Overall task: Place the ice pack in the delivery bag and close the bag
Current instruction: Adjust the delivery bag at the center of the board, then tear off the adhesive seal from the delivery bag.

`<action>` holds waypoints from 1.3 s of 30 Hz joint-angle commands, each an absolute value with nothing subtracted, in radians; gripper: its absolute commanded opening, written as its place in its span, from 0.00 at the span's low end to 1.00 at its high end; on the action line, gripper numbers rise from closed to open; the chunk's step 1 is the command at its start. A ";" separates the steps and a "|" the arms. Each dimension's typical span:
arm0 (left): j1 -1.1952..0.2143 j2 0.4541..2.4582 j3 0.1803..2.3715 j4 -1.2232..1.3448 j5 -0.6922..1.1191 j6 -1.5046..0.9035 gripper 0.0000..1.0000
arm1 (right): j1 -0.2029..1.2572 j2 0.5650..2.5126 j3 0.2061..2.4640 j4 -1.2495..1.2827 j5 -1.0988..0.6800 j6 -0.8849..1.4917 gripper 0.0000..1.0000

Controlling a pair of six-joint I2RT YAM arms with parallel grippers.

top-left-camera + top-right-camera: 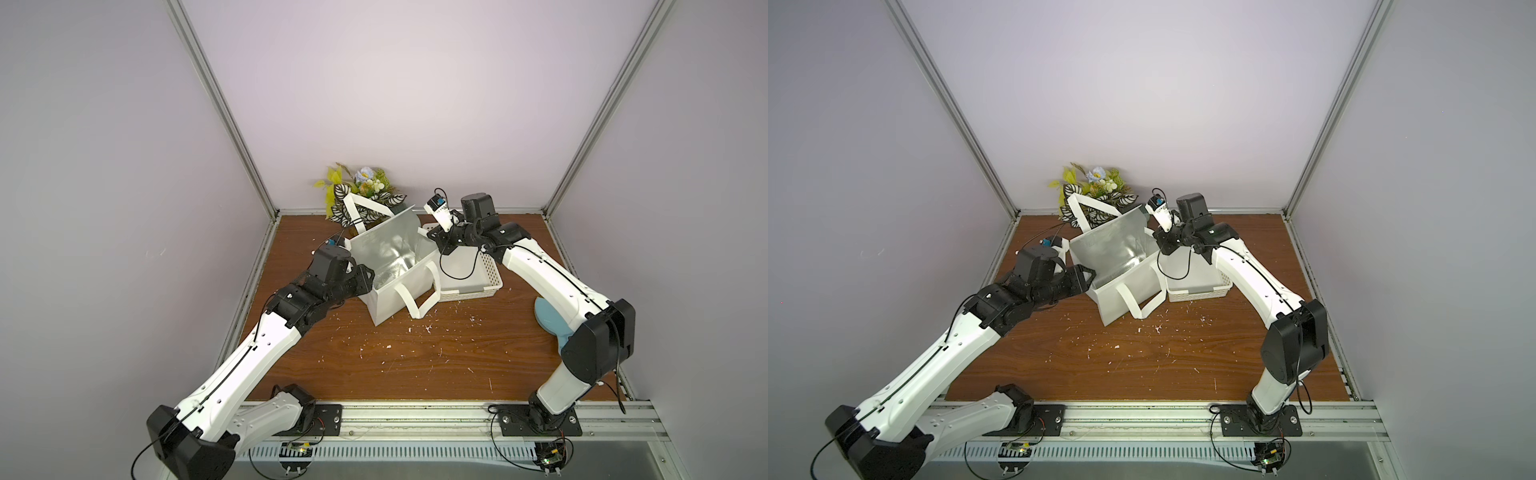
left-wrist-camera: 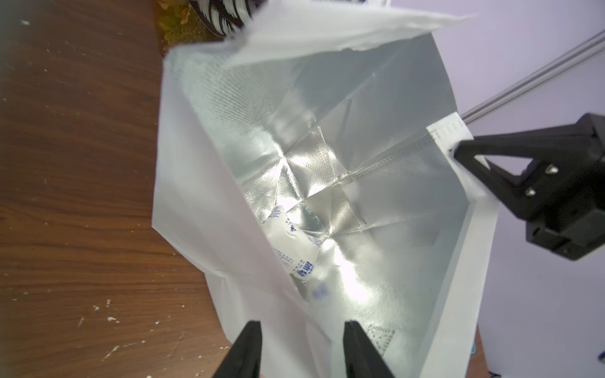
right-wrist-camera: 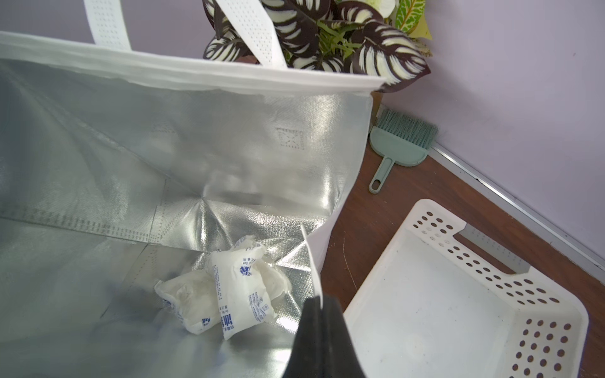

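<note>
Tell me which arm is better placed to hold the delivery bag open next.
Right, probably: the right gripper is shut on the rim of the delivery bag, while the left gripper stands open astride the opposite wall, gripping nothing.

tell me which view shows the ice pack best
Right wrist: the ice pack lies unobstructed inside the delivery bag, print visible. Left wrist shows it partly behind the bag wall. Top views hide it.

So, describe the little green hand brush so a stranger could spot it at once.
Find the white, foil-lined delivery bag standing open on the wooden table. Past its end wall, beside the striped-leaf plant, the hand brush lies flat by the lilac wall. It alone is sage green, with fanned bristles and a short handle with a hole.
</note>
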State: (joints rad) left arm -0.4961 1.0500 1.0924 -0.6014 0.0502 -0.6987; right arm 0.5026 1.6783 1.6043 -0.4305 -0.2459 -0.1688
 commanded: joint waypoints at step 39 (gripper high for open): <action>-0.354 1.115 1.229 -0.412 0.298 -0.053 0.33 | 0.534 1.448 1.493 -0.327 -0.359 0.028 0.86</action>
